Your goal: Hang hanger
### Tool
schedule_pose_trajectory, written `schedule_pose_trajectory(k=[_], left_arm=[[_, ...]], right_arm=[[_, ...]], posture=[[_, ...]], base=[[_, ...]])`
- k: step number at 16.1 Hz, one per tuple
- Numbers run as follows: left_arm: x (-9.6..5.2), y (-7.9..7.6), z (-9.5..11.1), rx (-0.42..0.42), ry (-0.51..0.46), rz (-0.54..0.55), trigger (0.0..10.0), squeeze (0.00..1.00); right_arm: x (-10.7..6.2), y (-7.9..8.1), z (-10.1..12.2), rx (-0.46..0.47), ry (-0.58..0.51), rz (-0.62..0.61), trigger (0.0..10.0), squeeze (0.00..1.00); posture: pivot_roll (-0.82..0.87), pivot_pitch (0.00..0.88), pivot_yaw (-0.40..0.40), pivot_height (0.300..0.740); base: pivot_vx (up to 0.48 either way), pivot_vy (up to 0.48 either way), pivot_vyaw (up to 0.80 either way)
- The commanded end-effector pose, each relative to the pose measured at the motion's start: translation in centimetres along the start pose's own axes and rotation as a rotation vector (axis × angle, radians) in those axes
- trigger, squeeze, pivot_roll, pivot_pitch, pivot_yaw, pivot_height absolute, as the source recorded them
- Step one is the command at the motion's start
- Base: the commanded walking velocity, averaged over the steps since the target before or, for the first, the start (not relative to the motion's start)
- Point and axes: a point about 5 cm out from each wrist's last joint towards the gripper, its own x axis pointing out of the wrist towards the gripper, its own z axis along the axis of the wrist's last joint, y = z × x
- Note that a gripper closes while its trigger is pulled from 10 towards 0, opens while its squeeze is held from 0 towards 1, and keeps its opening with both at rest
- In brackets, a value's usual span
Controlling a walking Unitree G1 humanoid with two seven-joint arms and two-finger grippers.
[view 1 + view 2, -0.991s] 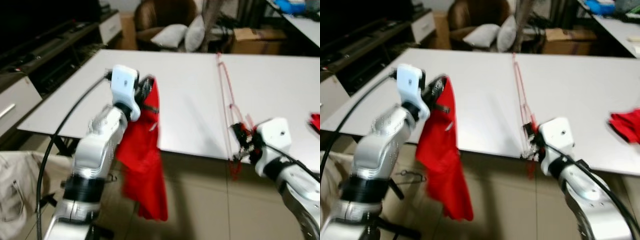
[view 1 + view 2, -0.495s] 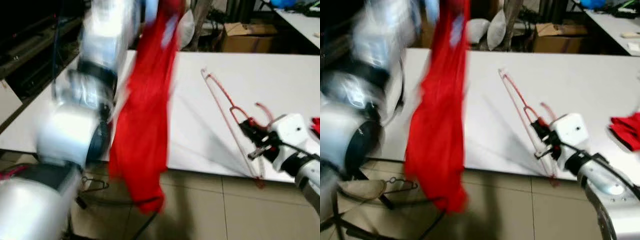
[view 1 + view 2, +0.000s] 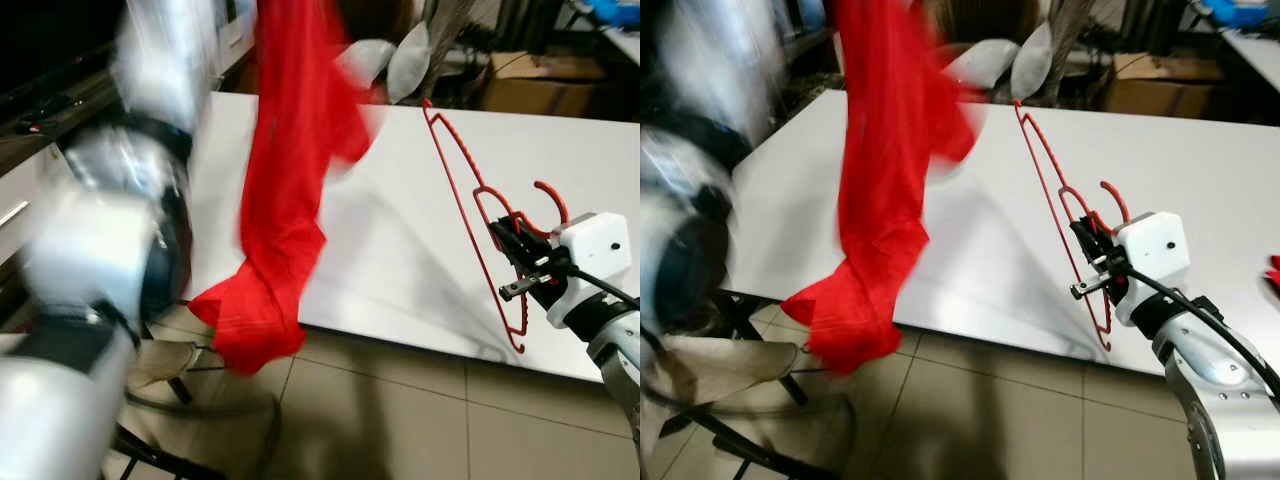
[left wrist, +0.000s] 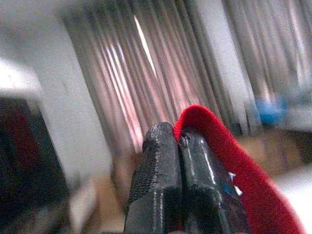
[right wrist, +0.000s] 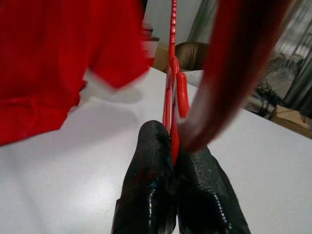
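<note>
My left gripper (image 4: 176,134) is shut on the edge of a red garment (image 3: 290,170), held high. The cloth hangs down over the left part of the white table (image 3: 400,250), and its lower end dangles past the front edge. The left arm (image 3: 110,230) is blurred at the left. My right gripper (image 3: 512,250) is shut on a red wire hanger (image 3: 455,175), near its hook. The hanger is tilted up above the table's right side, its long side pointing away from me. In the right wrist view the hanger (image 5: 171,73) runs out from between the pressed fingers (image 5: 151,161).
A brown armchair with pale cushions (image 3: 395,60) and a cardboard box (image 3: 540,85) stand behind the table. A dark low cabinet (image 3: 50,110) runs along the left. A black metal frame (image 3: 170,440) stands on the tiled floor under the table's front left corner.
My left arm has swung up and lifted the red garment high over the table. My right gripper has moved the hanger only a little. The camera has shifted too.
</note>
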Motion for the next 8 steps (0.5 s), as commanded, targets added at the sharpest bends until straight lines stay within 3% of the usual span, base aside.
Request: schedule_pose_trajectory(k=[1,2,4,6,8], left_arm=[[-1.2,-1.6,-3.3,0.057,0.1,-0.096,10.0,0.0],[-3.2,-2.9,-7.1,0.066,0.215,-0.171,10.0,0.0],[-5.0,-3.2,-9.4,0.06,0.274,-0.205,10.0,0.0],[-5.3,-2.4,-9.5,0.046,0.272,-0.177,10.0,0.0],[-5.4,-2.2,-9.1,0.053,0.26,-0.223,10.0,0.0]], right_arm=[[0.0,0.6,0.4,0.002,-0.023,0.025,10.0,0.0],[-0.1,1.0,0.3,0.012,-0.024,0.039,10.0,0.0],[-0.3,1.3,0.1,0.024,-0.014,0.069,10.0,0.0],[-0.3,1.6,-0.2,0.029,-0.002,0.106,10.0,0.0],[-0.3,1.9,-0.2,0.025,-0.001,0.152,10.0,0.0]], posture=[[-0.09,0.0,0.074,0.74],[-0.09,0.0,0.07,0.74],[-0.08,0.0,0.059,0.74],[-0.07,0.0,0.051,0.74],[-0.07,0.0,0.052,0.74]], base=[[0.0,0.0,0.0],[0.0,0.0,0.0],[0.0,0.0,0.0],[0.0,0.0,0.0],[0.0,0.0,0.0]])
